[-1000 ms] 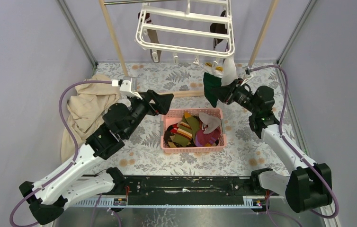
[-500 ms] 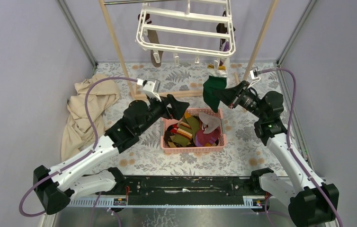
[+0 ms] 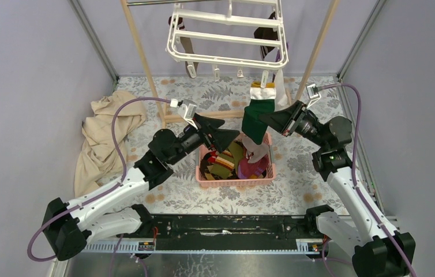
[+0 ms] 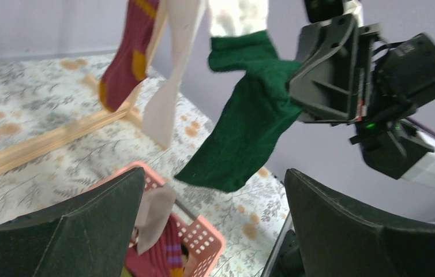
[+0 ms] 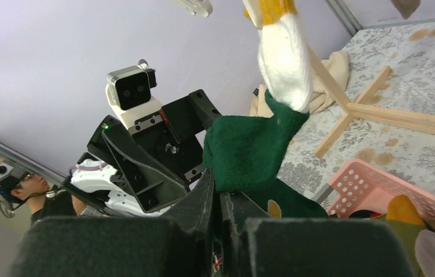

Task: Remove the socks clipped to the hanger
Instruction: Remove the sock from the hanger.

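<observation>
1. Plainly, the right fingers (image 3: 263, 118) are pressing together on the green sock (image 3: 255, 118). They are pinching its dark foot part, while its white cuff (image 3: 262, 91) is hanging below a clip (image 3: 264, 77) at the front right corner of the hanger (image 3: 227, 59).
2. The left fingers (image 3: 227, 138) are standing wide apart and holding nothing. They are hovering over the pink basket (image 3: 235, 182) and pointing toward the sock.
3. The sock is looking light, limp and stretchy. It is folding at the pinch and drooping below it, so I am expecting it to stretch before the clip lets go and to flop once free.
4. Its knit is looking fuzzy and grippy rather than slick, so a pinch on a bunched fold is seeming sound to me. A hold nearer the cuff would be pulling more directly on the clip.
5. The hanger is looking like hard white plastic, a rounded rectangle with cross bars and small dangling clips. Since it is hanging free, it is likely to swing with any tug.
6. From where I am standing the clip's bite on the cuff is hard to make out, so I am only supposing it is gripping.
7. A maroon sock (image 4: 124, 63) with yellow patches is dangling nearby, and the basket is holding a soft heap of coloured socks on the floral bench (image 3: 175, 190).
</observation>
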